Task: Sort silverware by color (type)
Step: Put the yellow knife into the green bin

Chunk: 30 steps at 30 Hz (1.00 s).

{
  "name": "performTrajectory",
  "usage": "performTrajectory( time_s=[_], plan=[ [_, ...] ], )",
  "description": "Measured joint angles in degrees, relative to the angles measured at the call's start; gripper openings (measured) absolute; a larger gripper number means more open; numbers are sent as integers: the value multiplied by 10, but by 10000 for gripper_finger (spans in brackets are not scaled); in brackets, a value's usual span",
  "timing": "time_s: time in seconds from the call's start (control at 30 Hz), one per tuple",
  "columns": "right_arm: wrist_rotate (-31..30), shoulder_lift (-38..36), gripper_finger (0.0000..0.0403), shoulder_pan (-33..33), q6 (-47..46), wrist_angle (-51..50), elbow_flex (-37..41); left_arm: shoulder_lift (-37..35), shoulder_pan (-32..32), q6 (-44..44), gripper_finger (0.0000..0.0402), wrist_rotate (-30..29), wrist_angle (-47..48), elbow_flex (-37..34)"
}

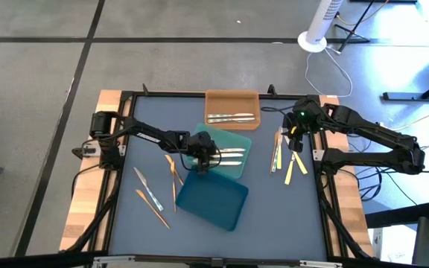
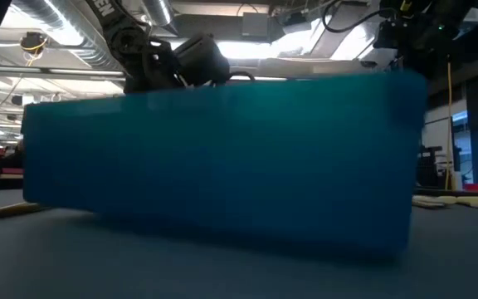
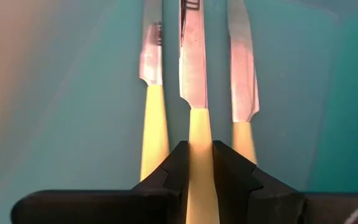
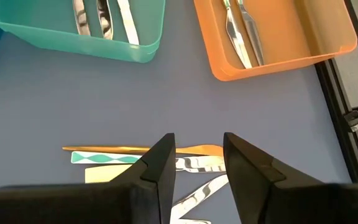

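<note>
Three knives with pale yellow handles and silver blades lie side by side in the teal tray [image 1: 233,136]. My left gripper [image 1: 202,160] is at that tray's left end, shut on the middle knife [image 3: 192,68]. My right gripper [image 4: 199,155] hangs open above the table's right side, over loose silverware [image 1: 289,160]: yellow, orange and patterned pieces lying flat on the mat. More loose pieces [image 1: 149,192] lie on the mat at the left. The orange tray [image 1: 232,99] holds knives with green-and-white patterned handles. My left gripper pinches the middle knife's pale yellow handle [image 3: 199,134] between its two fingers [image 3: 174,168]. It comes slanting down from the table's left, and the knife runs along the fingers with its blade pointing away. The blade is over the teal tray's floor between the other two knives; whether it rests there I cannot tell.
A dark blue tray [image 1: 213,202] sits just in front of the teal one, near the table's front, and fills the low view [image 2: 222,158]. The table's black frame [image 1: 322,193] borders the mat. A white fan base [image 1: 313,41] stands on the floor beyond.
</note>
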State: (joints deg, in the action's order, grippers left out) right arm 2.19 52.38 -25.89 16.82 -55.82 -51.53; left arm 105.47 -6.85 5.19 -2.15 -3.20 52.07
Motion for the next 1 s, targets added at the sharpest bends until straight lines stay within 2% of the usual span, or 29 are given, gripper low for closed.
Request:
performTrajectory(
  time_s=[0.47, 0.67, 1.0],
  plan=[
    [0, 0, 124, 0, 0, 1, 0, 0, 0, -5, 53, 2, -5, 0],
    [0, 0, 124, 0, 0, 5, 0, 1, 0, -47, 87, 1, -15, -1],
    [0, 0, 124, 0, 0, 5, 0, 1, 0, -51, 141, 2, -42, 0]
  ],
)
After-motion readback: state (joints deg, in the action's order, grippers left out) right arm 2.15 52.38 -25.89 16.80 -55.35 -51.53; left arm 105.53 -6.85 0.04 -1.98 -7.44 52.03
